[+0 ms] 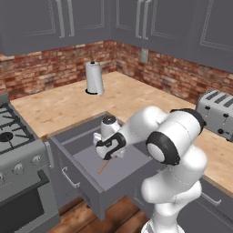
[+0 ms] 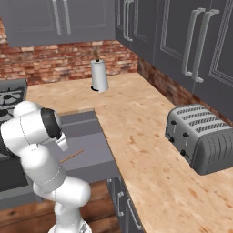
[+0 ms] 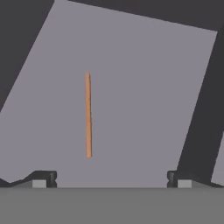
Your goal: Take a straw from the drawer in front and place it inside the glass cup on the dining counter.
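The drawer (image 1: pixel 88 175) stands pulled out from under the wooden worktop (image 1: pixel 77 107), and serves as the landmark here. Behind it on the worktop stands a paper towel roll (image 1: pixel 94 78); to its right sits a silver toaster (image 2: pixel 200 139); to its left is the stove (image 1: pixel 13 136). The gripper (image 3: pixel 111 178) hangs above the drawer with its jaws spread wide apart, holding and touching nothing. The straw (image 3: pixel 88 114) lies flat on the drawer's grey bottom, beneath the gripper, slightly toward its left finger.
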